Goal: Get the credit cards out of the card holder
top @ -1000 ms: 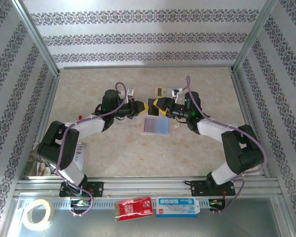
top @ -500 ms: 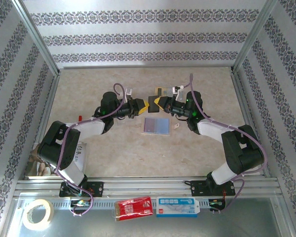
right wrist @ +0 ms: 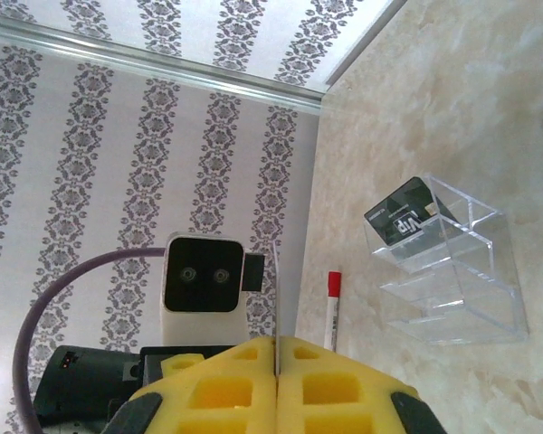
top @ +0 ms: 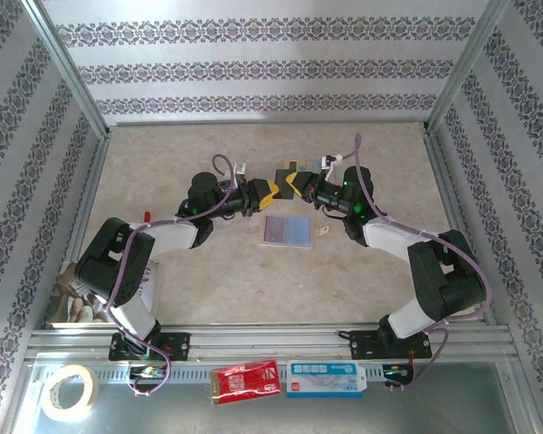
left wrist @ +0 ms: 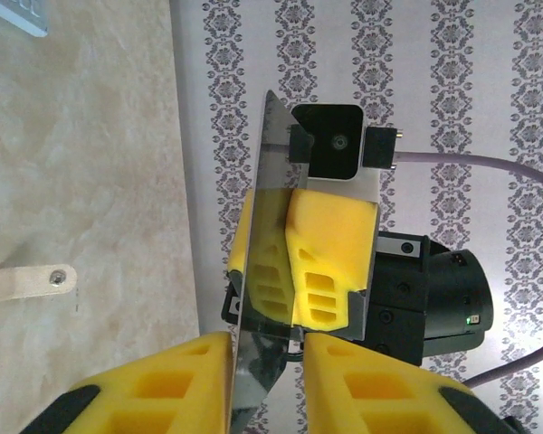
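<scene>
**Three viewpoints: one high overview and two wrist cameras facing each other**

The top external camera sits above and behind the arm bases. It looks down and forward from far off, over the whole table (top: 253, 280). The left wrist camera looks from very close along the left gripper (left wrist: 267, 362), toward the right arm's wrist camera (left wrist: 333, 145), with the wallpapered wall (left wrist: 462, 81) behind it. The right wrist camera looks the opposite way over the right gripper (right wrist: 277, 362), at the left arm's wrist camera (right wrist: 202, 276), with a clear acrylic box (right wrist: 452, 262) on the table to one side. Both wrist views share the credit card (left wrist: 270, 154), which the left sees at a slant and the right almost edge-on. The overview takes in that meeting point beyond the table's middle.
</scene>
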Tool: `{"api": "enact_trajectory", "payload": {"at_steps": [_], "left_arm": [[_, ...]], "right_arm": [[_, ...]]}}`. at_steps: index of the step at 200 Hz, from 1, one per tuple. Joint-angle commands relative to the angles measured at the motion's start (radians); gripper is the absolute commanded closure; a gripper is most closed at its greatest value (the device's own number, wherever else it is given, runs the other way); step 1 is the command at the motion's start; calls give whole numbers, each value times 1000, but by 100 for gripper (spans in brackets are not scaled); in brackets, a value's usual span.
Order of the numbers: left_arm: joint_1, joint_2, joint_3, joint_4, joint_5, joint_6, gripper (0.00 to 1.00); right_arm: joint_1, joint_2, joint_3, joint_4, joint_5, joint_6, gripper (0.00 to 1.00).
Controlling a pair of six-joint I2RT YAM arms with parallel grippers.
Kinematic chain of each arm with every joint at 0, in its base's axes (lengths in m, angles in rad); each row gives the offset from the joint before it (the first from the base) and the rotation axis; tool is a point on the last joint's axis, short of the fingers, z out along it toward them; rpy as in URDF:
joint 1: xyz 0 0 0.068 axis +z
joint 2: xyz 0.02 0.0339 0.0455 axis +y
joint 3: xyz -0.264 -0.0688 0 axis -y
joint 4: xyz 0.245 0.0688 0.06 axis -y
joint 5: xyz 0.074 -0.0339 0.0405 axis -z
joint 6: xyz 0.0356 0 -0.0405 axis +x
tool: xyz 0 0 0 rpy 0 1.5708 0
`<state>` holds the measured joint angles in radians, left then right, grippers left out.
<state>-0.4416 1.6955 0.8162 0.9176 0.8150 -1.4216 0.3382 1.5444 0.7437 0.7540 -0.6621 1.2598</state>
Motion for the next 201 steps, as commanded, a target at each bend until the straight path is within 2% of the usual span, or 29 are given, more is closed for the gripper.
{"api": "enact_trajectory", "payload": {"at_steps": [1, 28, 44, 65, 80, 107, 124, 137, 156, 171, 201], "left_arm": [[-12, 12, 51, 92, 16, -5, 79], [-11, 32, 76, 99, 15, -5, 91], [-10, 42, 77, 96, 19, -2, 100], [2, 43, 62, 93, 18, 6, 100], [17, 32, 45, 69, 18, 27, 100], [57, -17, 26, -70, 18, 129, 100], [82, -62, 35, -245, 8, 239, 100], [98, -104, 73, -468, -16, 397, 100], [101, -159, 186, -871, -137, 671, 100], [100, -175, 284, -1103, -229, 837, 100], [101, -158, 451, -1350, -382, 1114, 100]], "right_arm": [[9, -24, 1, 45, 19, 13, 98], [9, -26, -6, 44, 24, 14, 97], [3, -38, -16, 22, 38, 1, 92], [-13, -70, -30, -75, 71, -47, 76], [-22, -95, -33, -174, 94, -95, 59], [-33, -148, -42, -318, 137, -172, 42], [-40, -179, -44, -397, 162, -214, 34], [-42, -198, -43, -452, 181, -239, 27], [-42, -221, -37, -529, 210, -274, 15], [-40, -239, -36, -569, 224, -301, 10], [-37, -270, -33, -632, 264, -348, 2]]}}
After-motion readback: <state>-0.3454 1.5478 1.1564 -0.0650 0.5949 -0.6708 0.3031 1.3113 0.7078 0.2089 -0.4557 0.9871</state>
